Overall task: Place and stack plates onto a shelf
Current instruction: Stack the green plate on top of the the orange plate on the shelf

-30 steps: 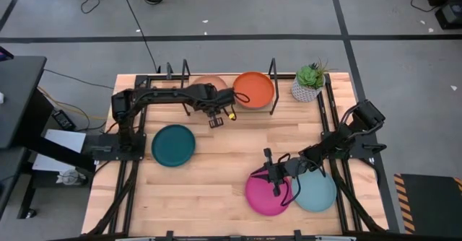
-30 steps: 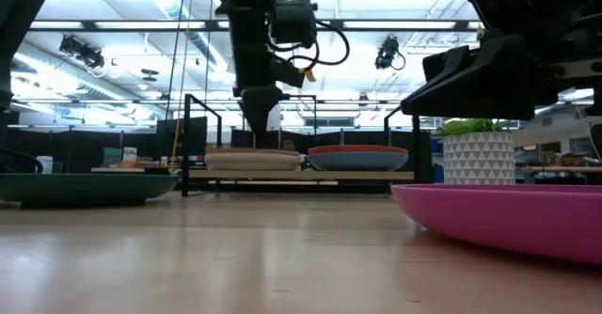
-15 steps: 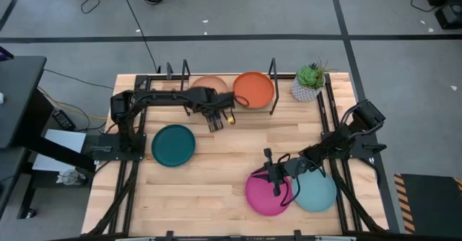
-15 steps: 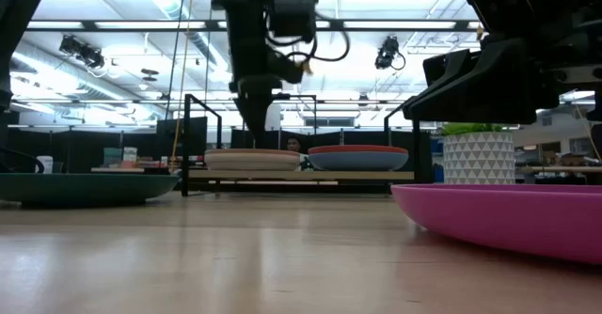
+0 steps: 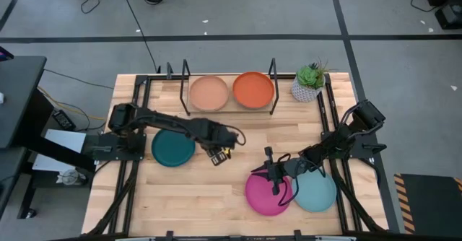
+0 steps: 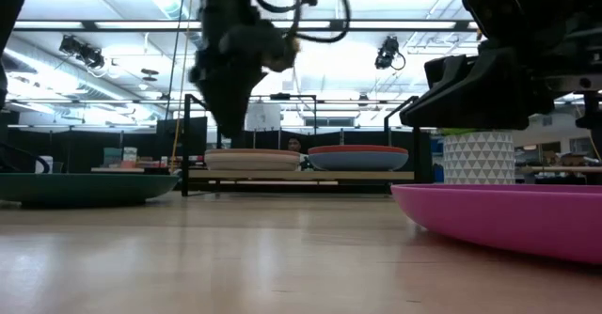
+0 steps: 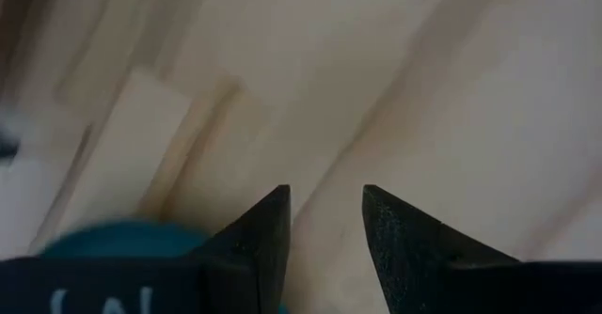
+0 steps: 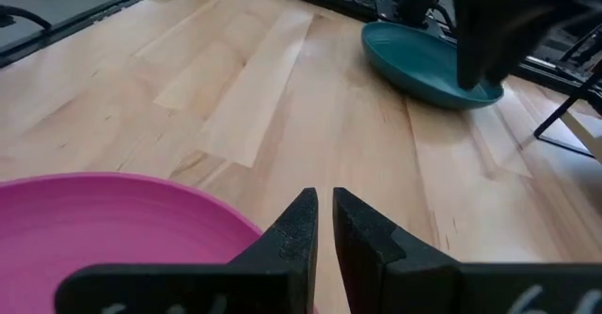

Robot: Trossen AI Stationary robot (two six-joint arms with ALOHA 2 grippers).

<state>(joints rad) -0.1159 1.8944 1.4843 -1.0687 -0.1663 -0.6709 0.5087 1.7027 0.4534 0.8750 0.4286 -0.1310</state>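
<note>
Left gripper (image 5: 216,156) has pulled back from the shelf (image 5: 229,110) in the last second and now hangs over bare table (image 5: 216,198) just beside the dark teal plate (image 5: 173,145), fingers parted with a clear gap, holding nothing. The tan plate (image 5: 208,93) now lies uncovered on the shelf's left half, with the orange plate (image 5: 253,89) beside it; in the low view the orange one seems to sit on a blue plate (image 6: 357,161). So that placement looks finished, and the dark teal plate is probably the next pick. Right gripper (image 5: 276,182) has not moved: it sits at the pink plate (image 5: 267,193) rim, fingers nearly together with only a thin slit between them, nothing visibly gripped. The light teal plate (image 5: 316,190) lies partly under the right arm, touching or overlapping pink. The potted plant (image 5: 308,82) stands at the shelf's right end, near the black upright, so stay clear on right-side drops. Both shelf spots are taken, so the rest must stack on top.
</note>
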